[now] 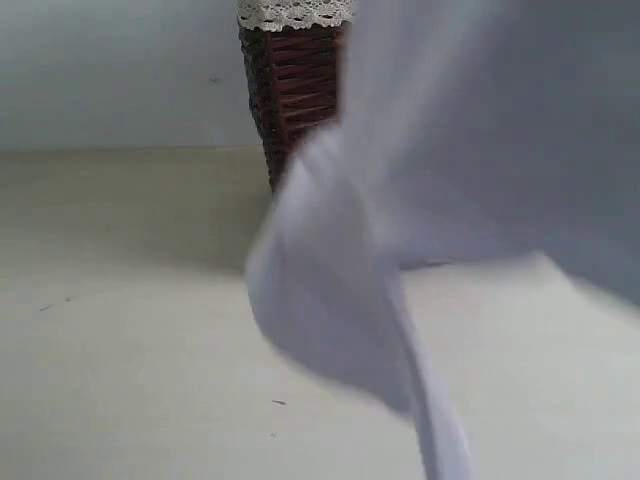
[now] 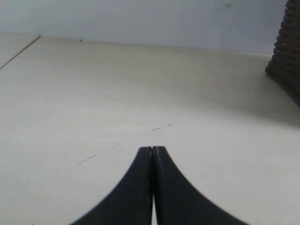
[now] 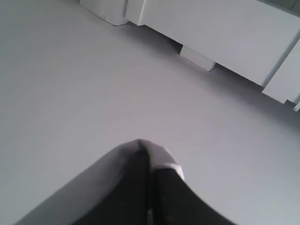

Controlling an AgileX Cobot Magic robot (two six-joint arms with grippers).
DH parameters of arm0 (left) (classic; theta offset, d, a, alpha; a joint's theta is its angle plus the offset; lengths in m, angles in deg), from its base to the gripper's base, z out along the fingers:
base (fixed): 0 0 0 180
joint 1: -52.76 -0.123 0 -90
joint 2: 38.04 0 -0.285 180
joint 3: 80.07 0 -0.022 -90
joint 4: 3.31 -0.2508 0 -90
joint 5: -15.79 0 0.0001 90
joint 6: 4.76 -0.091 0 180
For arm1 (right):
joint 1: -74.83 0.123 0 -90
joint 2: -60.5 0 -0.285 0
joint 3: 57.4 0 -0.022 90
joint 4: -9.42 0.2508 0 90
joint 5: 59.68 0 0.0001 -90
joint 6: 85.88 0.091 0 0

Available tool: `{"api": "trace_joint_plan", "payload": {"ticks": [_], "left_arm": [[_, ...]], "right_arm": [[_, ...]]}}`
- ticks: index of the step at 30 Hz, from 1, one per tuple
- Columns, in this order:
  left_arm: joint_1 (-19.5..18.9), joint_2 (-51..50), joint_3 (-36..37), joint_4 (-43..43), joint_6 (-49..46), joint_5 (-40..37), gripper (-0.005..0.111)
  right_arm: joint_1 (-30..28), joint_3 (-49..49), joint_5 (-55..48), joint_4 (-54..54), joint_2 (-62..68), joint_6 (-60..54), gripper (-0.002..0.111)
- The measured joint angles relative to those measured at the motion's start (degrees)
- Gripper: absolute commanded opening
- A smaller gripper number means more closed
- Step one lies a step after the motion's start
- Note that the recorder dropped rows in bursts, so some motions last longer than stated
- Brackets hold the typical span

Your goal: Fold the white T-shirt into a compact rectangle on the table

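Right hand (image 3: 151, 164), closest to its wrist cam: fingers pressed together, clamped on a fold of the white T-shirt (image 3: 160, 154), w/ cloth wrapped over the tips and trailing off one side. Beyond it only a pale flat surface and white boxy shapes (image 3: 225, 33), too vague to name. Left hand (image 2: 153, 150): fingers together, nothing between them, hanging over bare table (image 2: 93, 93) w/ a few tiny dark specks just ahead; wicker basket (image 2: 287, 51) sits near the table's far edge. Exterior view: T-shirt (image 1: 340, 280) hangs close to the lens, blurred, filling the frame from 12 through 3 o'clock, w/ a bunched fold at centre that narrows to a strip running out at approx 5 o'clock. Can't tell if any of it touches the table (image 1: 120, 350). Dark brown basket (image 1: 295, 90) w/ white lace trim (image 1: 295, 12) stands at 12 o'clock, partly hidden behind the cloth. Table is bare from 7 to 10 o'clock, pale wall (image 1: 110, 70) at 11.
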Motion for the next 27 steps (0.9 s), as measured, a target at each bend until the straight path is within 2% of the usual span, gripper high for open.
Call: {"api": "trace_joint_plan", "payload": {"ticks": [3, 7, 12, 17, 22, 27], "left_arm": [[0.0, 0.0, 0.0, 0.0, 0.0, 0.0, 0.000], [0.0, 0.0, 0.0, 0.0, 0.0, 0.0, 0.000], [0.0, 0.0, 0.0, 0.0, 0.0, 0.0, 0.000], [0.0, 0.0, 0.0, 0.0, 0.0, 0.0, 0.000], [0.0, 0.0, 0.0, 0.0, 0.0, 0.0, 0.000], [0.0, 0.0, 0.0, 0.0, 0.0, 0.0, 0.000]], "right_arm": [[0.0, 0.0, 0.0, 0.0, 0.0, 1.5, 0.000], [0.0, -0.1, 0.0, -2.1, 1.3, 11.3, 0.000], [0.0, -0.5, -5.0, -17.7, 6.0, 31.7, 0.000], [0.0, -0.5, -20.9, -34.3, 14.9, 50.4, 0.000], [0.1, -0.1, -36.4, -39.8, 23.1, 55.5, 0.000], [2.2, 1.2, -38.0, -39.7, 28.5, 58.0, 0.000]]}}
